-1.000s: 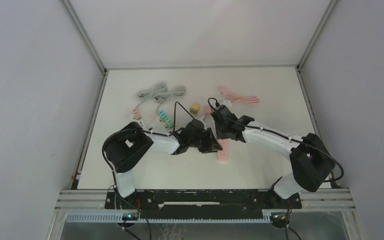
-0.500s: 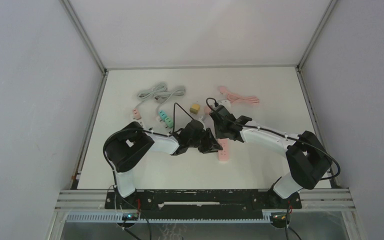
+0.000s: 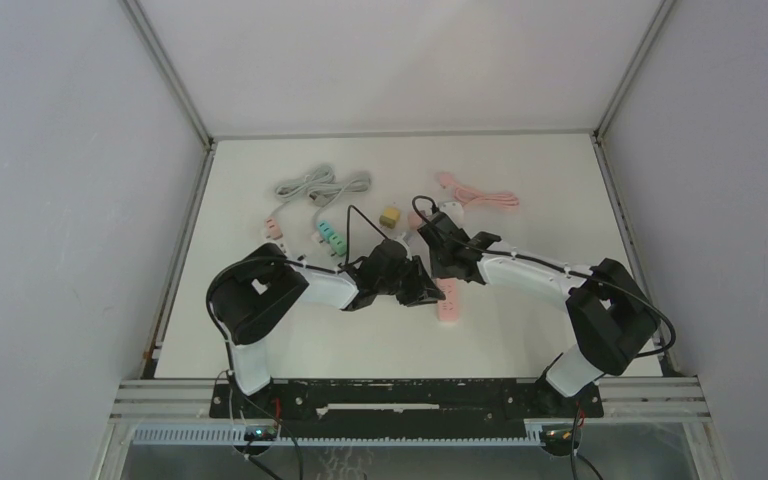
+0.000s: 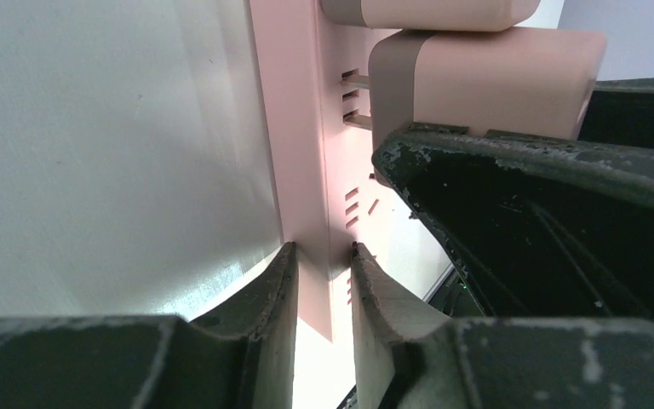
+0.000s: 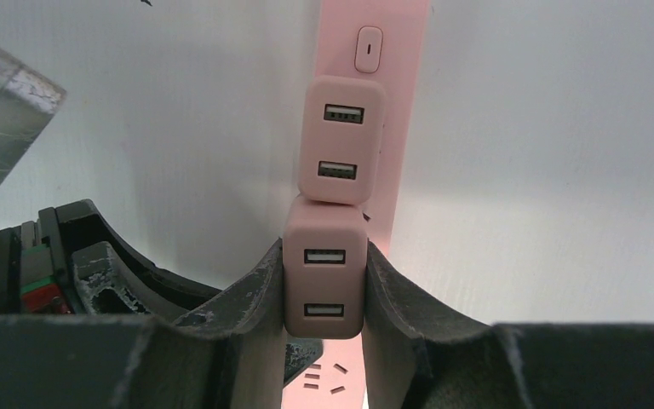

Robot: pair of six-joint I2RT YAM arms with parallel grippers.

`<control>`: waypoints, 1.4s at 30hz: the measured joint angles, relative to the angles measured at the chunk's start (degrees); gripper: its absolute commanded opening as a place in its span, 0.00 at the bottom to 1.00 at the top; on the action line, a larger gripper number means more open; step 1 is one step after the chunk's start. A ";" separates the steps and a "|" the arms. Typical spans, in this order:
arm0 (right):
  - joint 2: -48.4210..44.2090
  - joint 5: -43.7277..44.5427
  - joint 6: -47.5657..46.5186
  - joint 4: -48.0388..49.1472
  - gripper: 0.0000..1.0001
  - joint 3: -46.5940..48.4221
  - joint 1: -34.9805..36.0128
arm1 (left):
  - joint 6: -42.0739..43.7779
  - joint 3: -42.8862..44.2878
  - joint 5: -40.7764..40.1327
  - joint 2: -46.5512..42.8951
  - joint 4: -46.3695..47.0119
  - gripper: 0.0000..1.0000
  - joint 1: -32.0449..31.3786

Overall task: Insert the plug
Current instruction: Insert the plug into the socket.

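Pink power strip (image 3: 447, 303) lies flat on the white desk (image 3: 530, 330), between the two arms. Left tool (image 4: 319, 256) is closed on the strip, one finger pressed to each side. Right tool (image 5: 324, 249) grips a pink USB charger plug (image 5: 324, 285) by its flanks, over the strip's face. Prongs (image 4: 353, 82) are just outside the slots with bare metal showing; the plug is not flush. Second USB charger (image 5: 343, 141) sits on the strip touching the held one, with the strip's switch (image 5: 369, 49) beyond it.
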 measured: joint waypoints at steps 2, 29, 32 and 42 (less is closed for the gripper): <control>0.04 0.24 0.31 -0.04 0.00 0.00 0.04 | -0.02 0.00 0.00 0.00 0.02 0.29 0.00; 3.37 2.86 2.23 -1.18 0.00 0.92 1.07 | -0.44 0.00 -0.20 0.09 0.42 0.28 -0.07; 3.74 3.04 1.97 -1.57 0.00 1.33 1.20 | -0.46 0.00 -0.17 0.13 0.44 0.28 -0.07; 5.49 2.71 1.55 -4.07 0.00 3.45 1.01 | -0.48 0.00 -0.17 0.13 0.44 0.28 -0.07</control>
